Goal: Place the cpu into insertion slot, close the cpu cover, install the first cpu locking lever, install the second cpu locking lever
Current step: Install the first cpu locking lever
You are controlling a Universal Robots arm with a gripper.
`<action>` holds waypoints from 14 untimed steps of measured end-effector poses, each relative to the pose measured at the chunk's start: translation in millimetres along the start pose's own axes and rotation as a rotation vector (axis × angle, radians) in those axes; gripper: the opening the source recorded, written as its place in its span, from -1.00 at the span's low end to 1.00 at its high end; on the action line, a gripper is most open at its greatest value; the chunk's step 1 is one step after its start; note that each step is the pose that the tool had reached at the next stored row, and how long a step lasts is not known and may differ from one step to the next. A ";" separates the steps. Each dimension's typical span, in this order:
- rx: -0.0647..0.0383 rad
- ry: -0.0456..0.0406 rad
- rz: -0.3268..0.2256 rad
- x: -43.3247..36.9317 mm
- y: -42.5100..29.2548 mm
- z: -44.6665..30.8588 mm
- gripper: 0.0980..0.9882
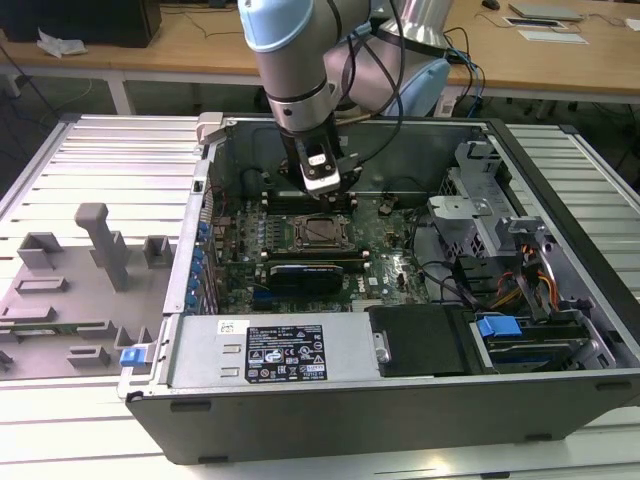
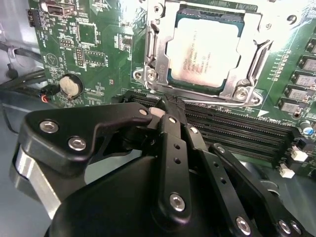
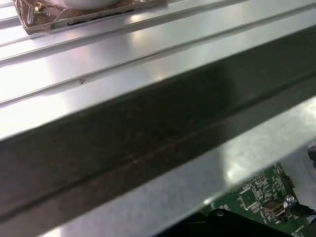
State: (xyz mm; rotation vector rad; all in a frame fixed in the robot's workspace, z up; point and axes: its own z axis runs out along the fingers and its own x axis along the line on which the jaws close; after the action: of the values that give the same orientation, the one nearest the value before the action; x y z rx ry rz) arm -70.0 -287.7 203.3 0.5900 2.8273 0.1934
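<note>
The cpu (image 2: pixel 205 49), a silvery square chip, lies flat in the insertion slot (image 1: pixel 322 232) on the green motherboard. The cpu cover (image 2: pixel 154 37), a silver frame with a square cut-out, is folded down around the chip. A thin metal lever (image 2: pixel 260 53) runs along one side of the frame; I cannot tell whether it is latched. My gripper (image 2: pixel 167 102) is shut with nothing visibly between its black fingers (image 2: pixel 173 148). In the exterior view the gripper (image 1: pixel 330 203) hangs just behind the slot, inside the open computer case.
Black memory slots (image 2: pixel 237 133) lie between the gripper and the socket. A long black card (image 1: pixel 305 272) sits in front of the socket, with the power supply (image 1: pixel 290 352) nearer still. A drive cage (image 1: pixel 480 215) and cables fill the exterior view's right. The case wall (image 3: pixel 148 138) is close.
</note>
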 end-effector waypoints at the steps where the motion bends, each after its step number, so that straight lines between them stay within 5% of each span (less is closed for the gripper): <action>1: 0.003 -0.0012 -0.001 0.2 -0.1 0.8 -0.98; 14: 0.017 -0.0041 -0.046 2.4 1.0 6.7 -0.98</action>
State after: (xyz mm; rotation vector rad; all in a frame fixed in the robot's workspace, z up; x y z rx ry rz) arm -69.9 -285.3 196.5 0.5279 2.8382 0.1593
